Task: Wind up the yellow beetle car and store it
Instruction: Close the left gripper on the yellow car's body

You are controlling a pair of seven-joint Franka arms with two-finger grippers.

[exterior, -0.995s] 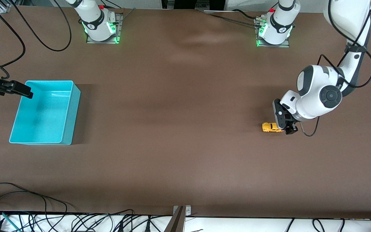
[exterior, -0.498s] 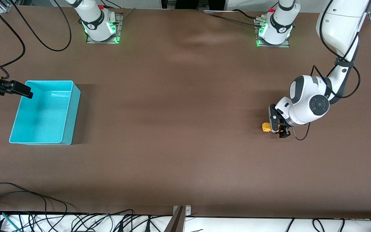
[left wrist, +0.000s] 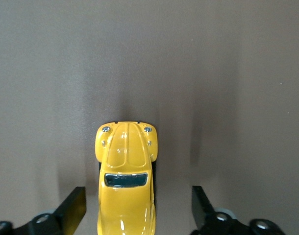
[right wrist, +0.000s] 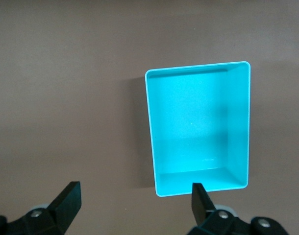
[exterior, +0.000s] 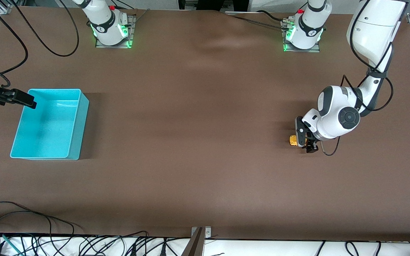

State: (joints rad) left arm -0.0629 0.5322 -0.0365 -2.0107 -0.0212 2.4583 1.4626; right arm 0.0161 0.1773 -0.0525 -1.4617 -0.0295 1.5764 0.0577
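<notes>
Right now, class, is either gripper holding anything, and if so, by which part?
Nothing is held. The left gripper straddles the yellow beetle car, fingers open and apart from its sides. The right gripper waits open above the cyan bin.

1. No text, label, brand, number or sign can be read in any of the views.
2. The markings on the two arm bases (exterior: 110, 26) at the worktop's edge are too small to make out.
</notes>
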